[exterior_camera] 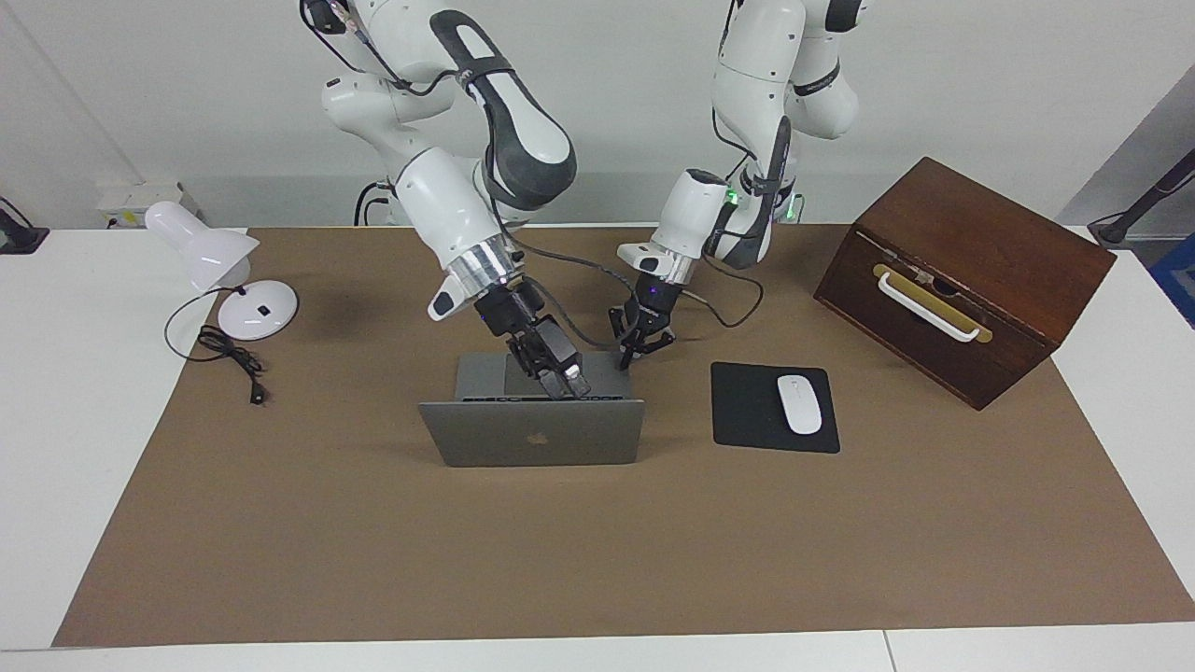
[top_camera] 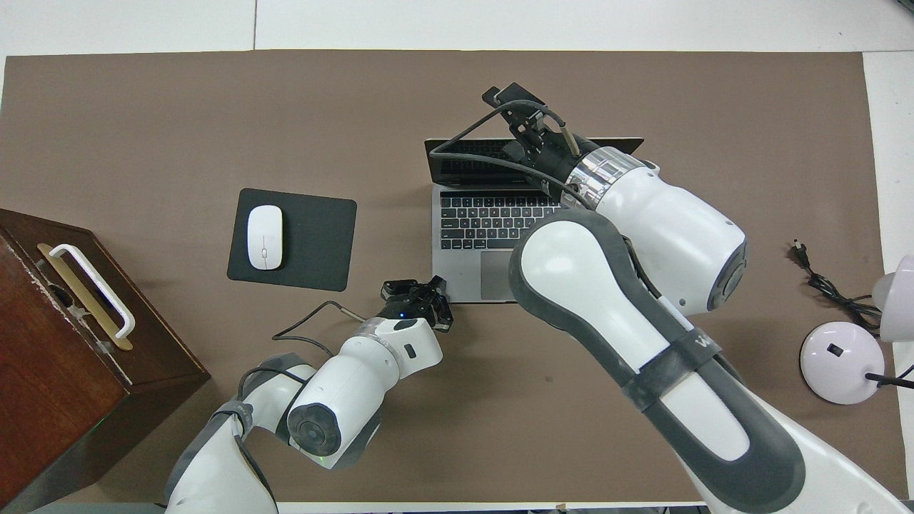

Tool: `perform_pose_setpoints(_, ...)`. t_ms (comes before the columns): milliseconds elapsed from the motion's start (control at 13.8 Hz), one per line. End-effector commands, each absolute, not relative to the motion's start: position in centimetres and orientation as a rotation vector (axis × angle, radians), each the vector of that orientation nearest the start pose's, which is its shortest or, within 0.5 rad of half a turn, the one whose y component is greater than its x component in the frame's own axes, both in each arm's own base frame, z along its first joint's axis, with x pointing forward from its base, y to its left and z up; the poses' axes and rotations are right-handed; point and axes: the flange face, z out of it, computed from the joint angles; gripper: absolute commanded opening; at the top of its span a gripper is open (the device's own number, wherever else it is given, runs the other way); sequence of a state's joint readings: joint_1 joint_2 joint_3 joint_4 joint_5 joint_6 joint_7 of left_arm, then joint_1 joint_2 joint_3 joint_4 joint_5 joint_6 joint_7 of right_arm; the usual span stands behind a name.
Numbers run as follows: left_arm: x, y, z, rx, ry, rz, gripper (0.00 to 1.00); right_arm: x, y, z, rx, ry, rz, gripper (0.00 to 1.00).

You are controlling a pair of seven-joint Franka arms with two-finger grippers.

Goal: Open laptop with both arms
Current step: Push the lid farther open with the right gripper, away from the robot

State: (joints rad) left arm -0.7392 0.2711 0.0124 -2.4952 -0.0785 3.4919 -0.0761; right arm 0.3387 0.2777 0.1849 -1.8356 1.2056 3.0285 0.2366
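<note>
1. Laptop [exterior_camera: 532, 431] sits open near the middle of the tabletop [exterior_camera: 597, 541], its lid raised close to upright with the logo facing away from the robots, and the keyboard deck lies flat toward them.
2. My right hand [exterior_camera: 571, 381] is at the lid's top edge, over the keyboard side; I cannot tell whether its fingers are closed on that edge, or how firmly.
3. My left hand [exterior_camera: 642, 347] is low at the deck corner nearest the robots, on the left arm's side. Its fingers stand apart, and I cannot tell whether they touch the deck.
4. I see a black mouse pad [exterior_camera: 747, 411] beside the laptop toward the left arm's end, with a white mouse [exterior_camera: 799, 403] lying on it.
5. I see a brown wooden box [exterior_camera: 966, 280] with a white handle stands at the left arm's end.
6. I see a white desk lamp [exterior_camera: 219, 271] with its black cord rests at the right arm's end.
</note>
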Motion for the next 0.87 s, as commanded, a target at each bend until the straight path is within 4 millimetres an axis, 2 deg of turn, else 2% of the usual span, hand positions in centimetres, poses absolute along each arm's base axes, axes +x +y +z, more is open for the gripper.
perform_pose_setpoints(0, 39.4, -34.3, 24.8, -3.087, 0.937, -1.097, 0.00, 61.4, 25.1, 45.2, -1.988, 0.900, -0.541, 1.00)
perform_pose_setpoints(289, 39.4, -34.1, 24.6, -3.088, 0.934, -1.090, 0.00, 62.1, 24.2, 45.5, -1.989, 0.895, -0.546, 1.00)
perform_pose_setpoints(796, 39.4, -34.1, 24.5, -3.088, 0.932, -1.087, 0.00, 63.2, 24.5, 46.4, -1.994, 0.854, -0.517, 1.00)
